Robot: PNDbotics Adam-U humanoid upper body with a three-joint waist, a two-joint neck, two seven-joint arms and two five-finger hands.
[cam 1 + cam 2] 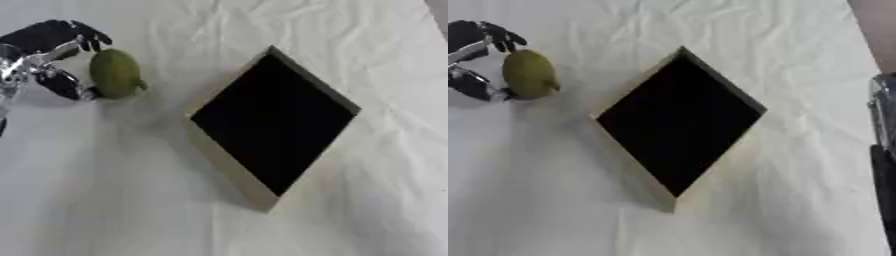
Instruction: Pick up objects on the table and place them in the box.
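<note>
A green, pear-like fruit (115, 73) lies on the white cloth at the upper left. My left hand (48, 42) comes in from the left edge and is open beside it. Its fingers (90, 40) reach only the fruit's upper left edge and its thumb (68, 86) presses the near left side. The box (229, 165) is a shallow, pale-rimmed tray with a black inside, turned like a diamond in the middle of the table. Nothing shows inside it. A black and silver part of my right arm (882, 150) stands along the right edge, and its fingers cannot be made out.
A wrinkled white cloth (105, 200) covers the table. Bare cloth lies between the fruit and the box's left corner, and also in front of the box. The table's far right corner (877, 20) shows a darker floor beyond it.
</note>
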